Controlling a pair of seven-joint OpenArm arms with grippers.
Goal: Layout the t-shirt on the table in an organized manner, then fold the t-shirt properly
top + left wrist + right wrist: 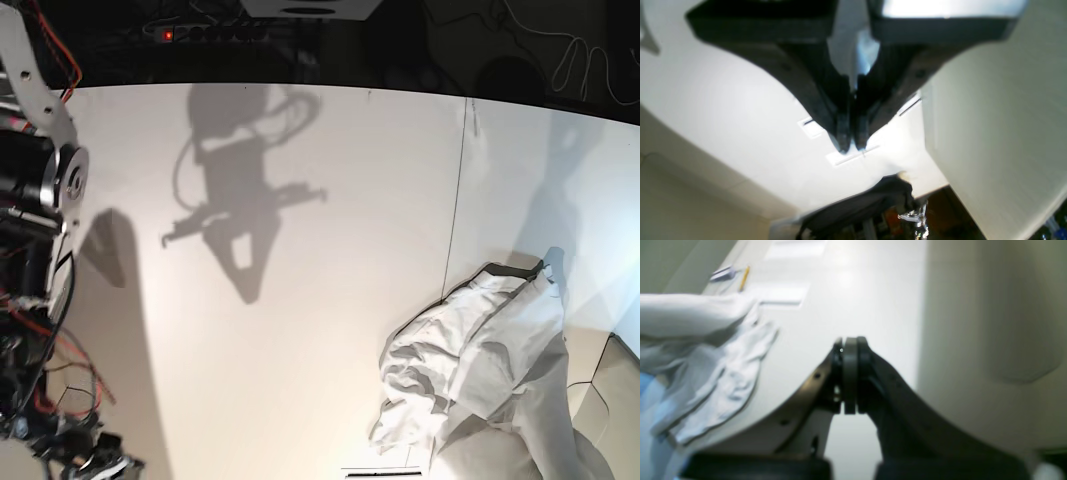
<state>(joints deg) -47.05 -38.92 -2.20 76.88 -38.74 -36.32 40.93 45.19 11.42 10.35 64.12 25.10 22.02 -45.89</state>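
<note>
The white t-shirt (470,370) lies bunched and wrinkled at the table's (300,350) near right, one part rising toward the bottom right edge of the base view. In the left wrist view my left gripper (851,146) is shut above the table, with a fold of white cloth (857,50) pinched between its fingers near their roots. My right gripper (850,340) is shut with nothing in it, over bare table (857,290), to the right of the t-shirt (723,373) and apart from it. Only part of my right gripper shows in the base view.
The right arm's links and cables (40,250) fill the base view's left edge, its shadow falling mid-table. A thin dark seam (455,220) runs down the tabletop. A pencil (744,278) lies by a white label. A dark object (867,203) sits beyond the table's edge.
</note>
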